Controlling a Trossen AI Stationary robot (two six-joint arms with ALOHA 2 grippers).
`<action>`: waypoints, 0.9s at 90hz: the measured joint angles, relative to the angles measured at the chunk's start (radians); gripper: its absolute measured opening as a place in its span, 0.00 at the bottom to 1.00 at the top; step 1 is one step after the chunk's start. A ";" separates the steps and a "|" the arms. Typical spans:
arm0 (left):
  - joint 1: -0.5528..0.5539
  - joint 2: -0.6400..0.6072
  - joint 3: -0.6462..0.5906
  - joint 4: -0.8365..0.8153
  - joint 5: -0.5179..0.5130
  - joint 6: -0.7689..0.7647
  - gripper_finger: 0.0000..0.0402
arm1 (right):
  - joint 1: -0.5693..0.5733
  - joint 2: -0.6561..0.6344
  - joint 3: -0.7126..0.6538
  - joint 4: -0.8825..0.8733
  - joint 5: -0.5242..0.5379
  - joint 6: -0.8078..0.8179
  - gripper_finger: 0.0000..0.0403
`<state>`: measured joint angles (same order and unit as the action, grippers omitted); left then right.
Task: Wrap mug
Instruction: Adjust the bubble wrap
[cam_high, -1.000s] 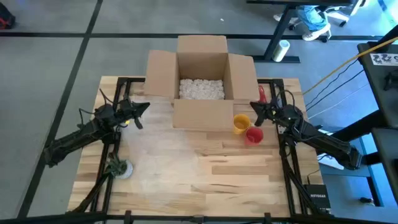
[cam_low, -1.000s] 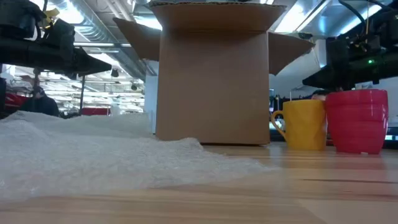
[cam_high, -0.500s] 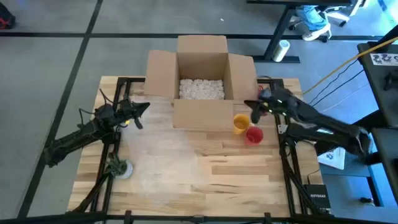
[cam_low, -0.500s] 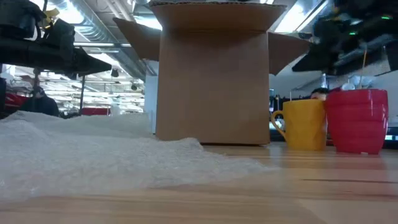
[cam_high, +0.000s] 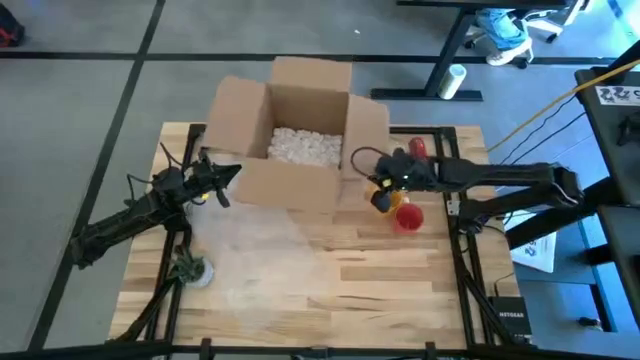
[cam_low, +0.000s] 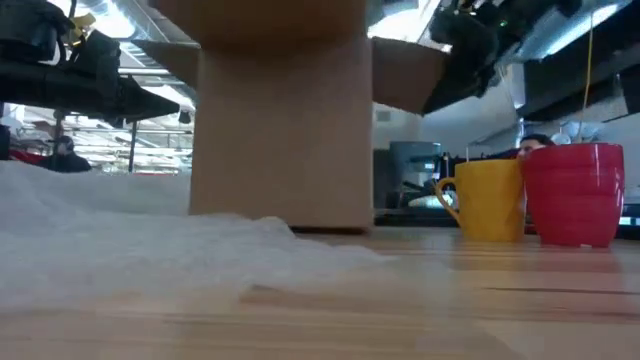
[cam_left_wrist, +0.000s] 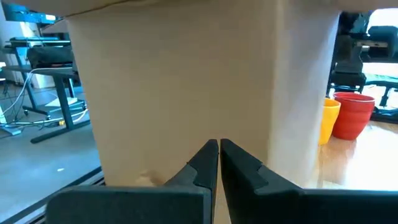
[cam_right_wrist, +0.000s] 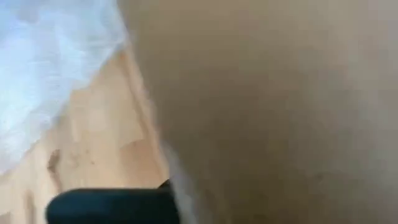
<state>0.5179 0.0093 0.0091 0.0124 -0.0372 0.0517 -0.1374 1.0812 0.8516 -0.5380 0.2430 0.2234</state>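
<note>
Taking the cardboard box (cam_high: 296, 135) as the landmark, the nearest thing to the worktop's front edge is the sheet of bubble wrap (cam_high: 250, 245), spread flat in front of the box and a little toward the left arm's side. Just beside the box's right front corner stand 2 mugs, a yellow mug (cam_high: 384, 197) and a red mug (cam_high: 407, 216), touching or nearly so, neither yet on the wrap. The right tool (cam_high: 362, 166) reaches across above the yellow mug to the box's right flap; whether its fingers are open or closed cannot be told, since its own camera shows only part of one finger beside the blurred cardboard, wrap and worktop. The box sits skewed on the worktop (cam_high: 400, 290), its inside filled with white packing peanuts (cam_high: 300, 147). The left tool (cam_high: 228, 174) hovers at the box's left front corner, fingers pressed together and holding nothing. The risk, as I judge it, is the right arm: so low over the mugs, it could tip the yellow one, or push the box onto the wrap and crumple it.
</note>
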 joint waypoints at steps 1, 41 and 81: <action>0.000 0.000 0.000 0.000 0.000 0.000 0.00 | 0.000 -0.009 0.000 -0.009 0.002 0.007 0.00; 0.000 0.000 0.000 0.000 0.000 0.000 0.00 | 0.001 -0.389 -0.066 -0.334 -0.032 0.234 0.00; 0.000 0.000 0.000 0.000 0.000 0.000 0.00 | 0.074 -0.519 -0.296 -0.104 -0.211 0.352 0.00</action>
<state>0.5179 0.0093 0.0090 0.0126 -0.0372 0.0517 -0.0634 0.5618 0.5560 -0.6415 0.0323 0.5752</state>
